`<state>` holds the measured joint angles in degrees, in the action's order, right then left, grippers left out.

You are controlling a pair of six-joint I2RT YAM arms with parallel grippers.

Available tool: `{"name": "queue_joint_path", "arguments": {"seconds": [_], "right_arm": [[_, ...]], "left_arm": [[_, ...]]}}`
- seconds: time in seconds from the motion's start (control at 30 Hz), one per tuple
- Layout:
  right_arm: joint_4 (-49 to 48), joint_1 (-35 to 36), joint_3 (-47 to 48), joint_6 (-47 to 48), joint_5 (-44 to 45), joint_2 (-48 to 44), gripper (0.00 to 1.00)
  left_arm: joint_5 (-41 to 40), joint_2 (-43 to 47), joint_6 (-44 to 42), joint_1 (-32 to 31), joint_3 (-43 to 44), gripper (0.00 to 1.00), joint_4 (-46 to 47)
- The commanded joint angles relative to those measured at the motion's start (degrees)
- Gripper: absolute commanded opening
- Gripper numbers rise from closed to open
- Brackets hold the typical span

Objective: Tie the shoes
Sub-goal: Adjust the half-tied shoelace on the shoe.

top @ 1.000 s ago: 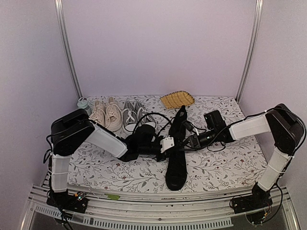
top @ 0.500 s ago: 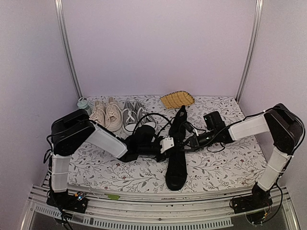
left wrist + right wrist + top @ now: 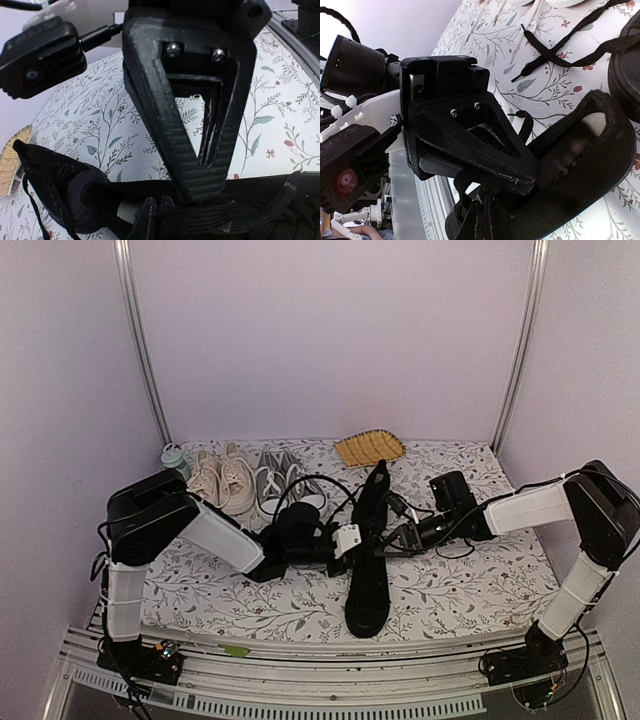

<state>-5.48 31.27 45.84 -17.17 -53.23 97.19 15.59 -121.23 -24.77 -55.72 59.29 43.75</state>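
A floral-print tablecloth [image 3: 480, 580] covers the table. Toward eleven o'clock at its far edge stands a beige pair of sneakers [image 3: 222, 481]. A grey pair with white toe caps [image 3: 280, 480] sits just beside it at its three o'clock. A small pale-green jar [image 3: 174, 457] sits at the beige pair's nine o'clock. A yellow woven straw piece [image 3: 369, 448] lies at twelve o'clock. A green tape scrap [image 3: 236, 650] marks the near rail at seven o'clock.

Left gripper [image 3: 357, 550] and right gripper [image 3: 383, 545] nearly tip to tip over the near black shoe [image 3: 367, 595], second black shoe [image 3: 373, 495] just beyond both, grey pair [image 3: 280, 480] and beige pair [image 3: 222, 480] farther beyond the left gripper, bare floral table [image 3: 470, 585] open on each gripper's near side.
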Motion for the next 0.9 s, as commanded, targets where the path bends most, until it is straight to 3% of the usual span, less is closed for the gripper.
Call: {"name": "queue_joint_path", "arguments": {"seconds": [0.0,0.33,0.5,0.67,0.87], "right_arm": [[-3.4,-1.0,-3.5,-1.3,-2.0,-4.1,0.06],[-13.7,-1.9,-8.8,-2.4,-3.6,-5.7,0.14],[-12.6,-1.9,-6.8,-0.1,-4.2,-4.5,0.16],[-11.5,-2.2,-6.4,1.6,-4.6,-4.1,0.16],[-8.3,-2.3,-3.3,3.7,-5.2,-2.5,0.16]], "left_arm": [[0.8,0.1,1.5,-0.6,-1.9,0.04,4.7],[-4.7,-1.2,-8.0,-2.1,-2.1,0.05,4.2],[-5.3,0.7,-11.1,-2.5,-0.8,0.24,-3.6],[-4.3,3.6,-15.5,-2.4,1.3,0.39,-17.5],[-2.8,6.2,-16.6,-1.8,2.9,0.46,-23.6]]}}
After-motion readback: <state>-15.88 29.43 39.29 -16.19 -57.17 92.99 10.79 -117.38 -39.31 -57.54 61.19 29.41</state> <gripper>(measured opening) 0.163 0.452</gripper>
